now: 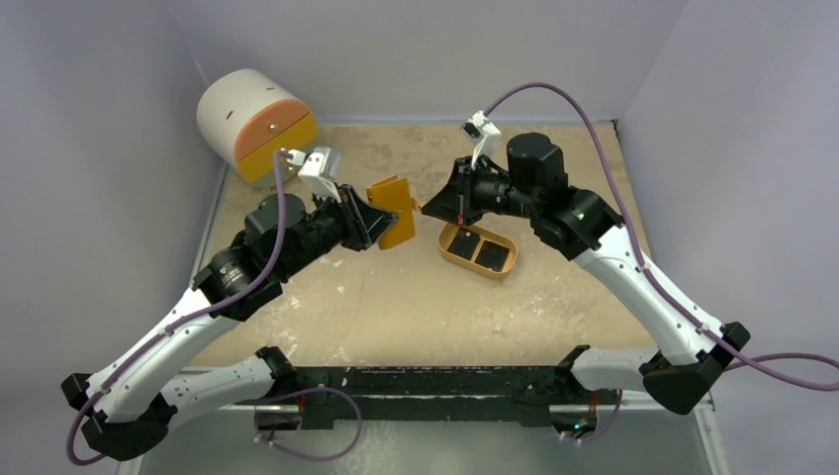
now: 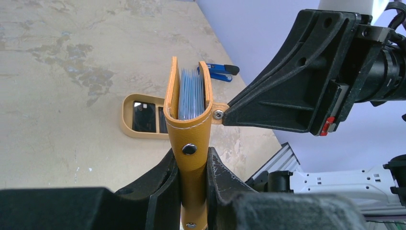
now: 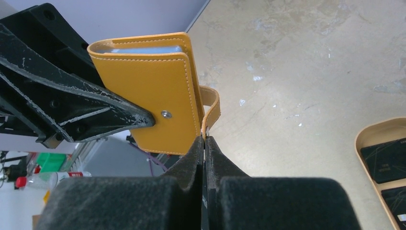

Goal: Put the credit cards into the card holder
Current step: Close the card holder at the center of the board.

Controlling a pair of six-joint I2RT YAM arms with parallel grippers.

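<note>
I found the left gripper (image 2: pixel 194 160) clamped on the lower part of the card holder (image 2: pixel 190 127), its jaws narrowed to the holder's thickness. It held the holder upright and clear of the table (image 1: pixel 396 307). The right gripper (image 3: pixel 204 140) was pinched fully closed on the snap tab (image 3: pixel 213 103) at the holder's side. The holder stood slightly parted, with pale blue sleeves (image 2: pixel 191 98) visible inside. Two credit cards (image 1: pixel 461 239) lay in the orange tray (image 1: pixel 442 249) on the table, near the right gripper.
</note>
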